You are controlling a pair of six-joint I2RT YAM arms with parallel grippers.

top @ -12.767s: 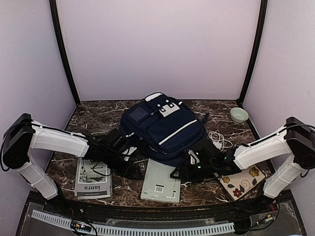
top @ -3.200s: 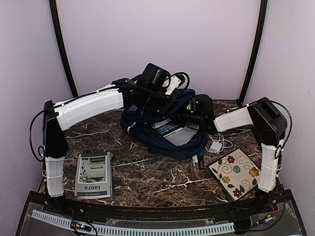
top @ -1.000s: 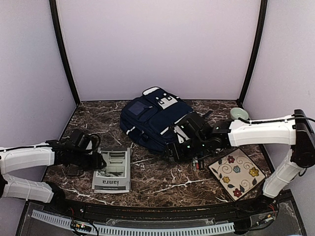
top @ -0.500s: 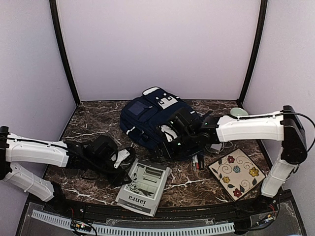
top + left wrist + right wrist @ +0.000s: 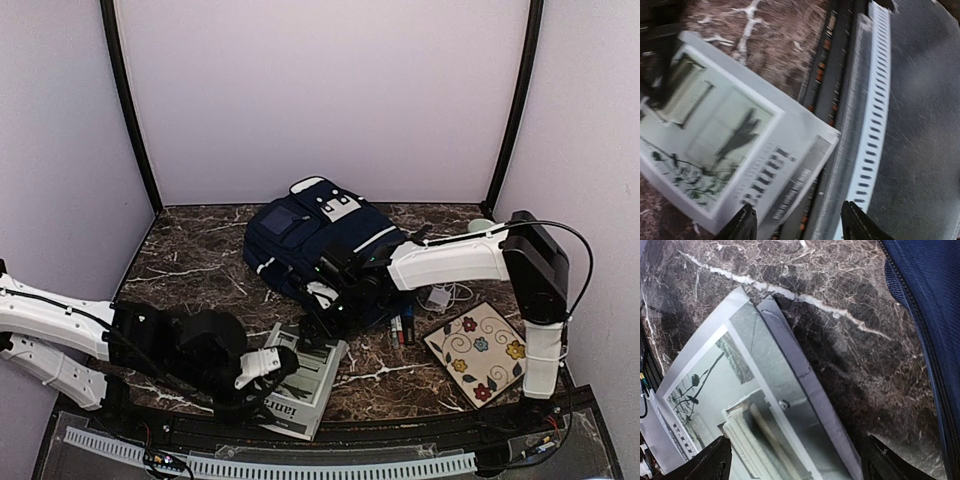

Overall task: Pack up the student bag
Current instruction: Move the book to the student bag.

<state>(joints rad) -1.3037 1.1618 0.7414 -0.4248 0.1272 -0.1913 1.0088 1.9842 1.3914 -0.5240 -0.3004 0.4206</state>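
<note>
At the near edge of the table [image 5: 200, 262], the left gripper [image 5: 272, 368] sits low beside a magazine [image 5: 308, 378]. Its fingers [image 5: 746, 222] are spread wide, gripping nothing, with the magazine's near edge between them. The magazine's long axis runs diagonally toward the student bag [image 5: 320, 240], which lies flat at centre rear. The right gripper [image 5: 320, 310], nearer the bag, hovers over the magazine's far end, fingers likewise spread and empty, with the bag's edge just beside it.

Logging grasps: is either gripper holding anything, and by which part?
Nothing seems held: both the left gripper and right gripper are open over the booklet.
</note>
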